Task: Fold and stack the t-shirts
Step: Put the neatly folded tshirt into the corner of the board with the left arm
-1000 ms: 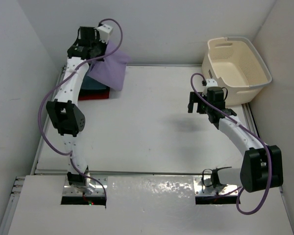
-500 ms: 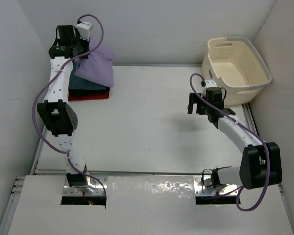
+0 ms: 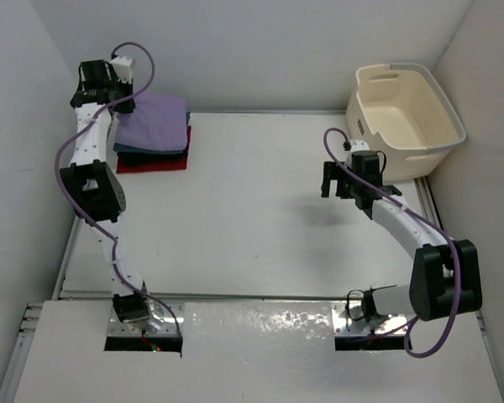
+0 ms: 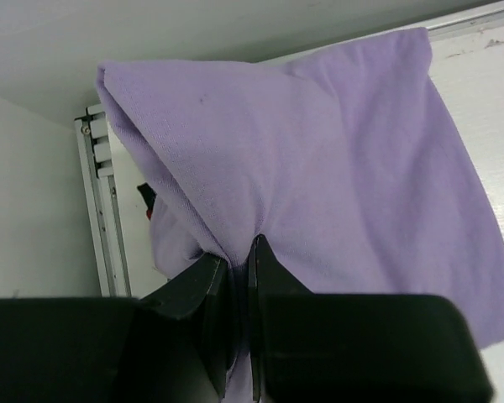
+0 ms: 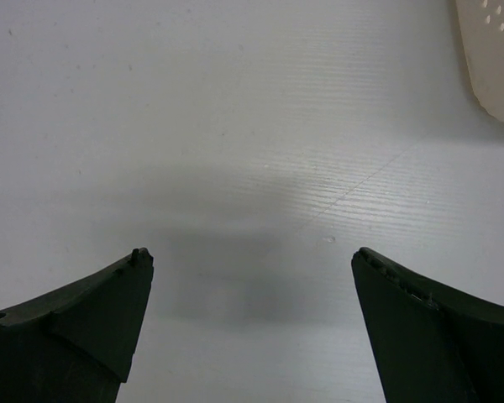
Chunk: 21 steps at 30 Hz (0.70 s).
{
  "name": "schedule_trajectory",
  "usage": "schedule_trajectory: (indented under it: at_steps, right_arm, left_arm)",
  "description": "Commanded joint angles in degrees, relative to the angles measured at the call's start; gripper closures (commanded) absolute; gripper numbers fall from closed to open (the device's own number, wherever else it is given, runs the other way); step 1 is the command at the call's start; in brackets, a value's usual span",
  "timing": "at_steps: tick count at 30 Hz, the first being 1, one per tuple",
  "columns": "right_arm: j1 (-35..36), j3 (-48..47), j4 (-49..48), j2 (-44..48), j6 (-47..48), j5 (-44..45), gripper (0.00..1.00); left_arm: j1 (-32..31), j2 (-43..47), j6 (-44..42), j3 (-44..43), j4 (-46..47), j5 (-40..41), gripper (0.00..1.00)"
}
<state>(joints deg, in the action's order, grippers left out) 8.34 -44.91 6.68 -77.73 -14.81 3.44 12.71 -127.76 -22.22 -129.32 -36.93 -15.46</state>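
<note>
The cream perforated laundry basket (image 3: 450, 128) sits at the far right corner of the white table (image 3: 260, 227), tilted against the right wall, with only its own holed walls and floor showing inside; one corner of it also shows at the top right of the right wrist view. The t-shirts lie well apart from it, stacked at the far left corner. The lavender t-shirt (image 3: 158, 124) is on top and the red t-shirt (image 3: 151, 164) at the bottom, its near edge poking out. A thin dark layer (image 3: 151, 152) lies between them, too narrow to tell how many shirts it holds or their colour. The left gripper (image 4: 239, 252) is up against the far left walls with its jaws nearly together, pinching a fold at the left edge of the lavender t-shirt, whose cloth rises into a ridge at the fingertips and spreads flat to the right. The left arm (image 3: 92, 189) runs along the left edge of the table beside the stack. The right gripper (image 5: 252, 252) hovers above bare table just near-left of the basket, jaws spread wide with nothing between them.
</note>
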Motion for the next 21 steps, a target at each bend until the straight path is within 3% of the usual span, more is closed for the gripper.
schedule_trajectory:
  at_steps: [1, 7, 8, 10, 12, 14, 21]
  right_arm:
    - [-0.2, -2.1, -0.3, 0.0, -0.5, 0.2, 0.01]
    - [-0.2, -2.1, 0.0, -0.3, -0.6, -0.3, 0.01]
    - [-0.2, -2.1, 0.1, -0.3, -0.5, -0.2, 0.01]
    - [-0.2, -2.5, 0.4, -0.4, -0.4, -0.1, 0.01]
    - [-0.2, -2.9, 0.8, -0.3, -0.3, -0.1, 0.01]
    - [-0.2, -3.2, 1.2, -0.2, -0.2, -0.1, 0.01]
    - [-0.2, -3.1, 1.8, 1.9, -0.5, 0.4, 0.01]
  left_arm:
    - [0.1, -0.5, 0.0, -0.7, 7.0, 1.2, 1.00]
    - [0.3, -2.8, 2.0, -1.6, 8.9, 3.2, 0.99]
    - [0.4, -3.1, 2.5, -1.6, 9.1, 4.7, 0.71]
    - [0.3, -3.4, 3.1, -2.1, 8.5, 6.9, 0.62]
    - [0.3, -2.9, 3.1, -3.0, 6.5, 9.1, 0.34]
    - [0.4, -2.1, 2.9, -2.7, 5.1, 9.8, 0.01]
    - [0.4, 2.5, 8.6, -4.3, 6.3, 7.9, 0.00]
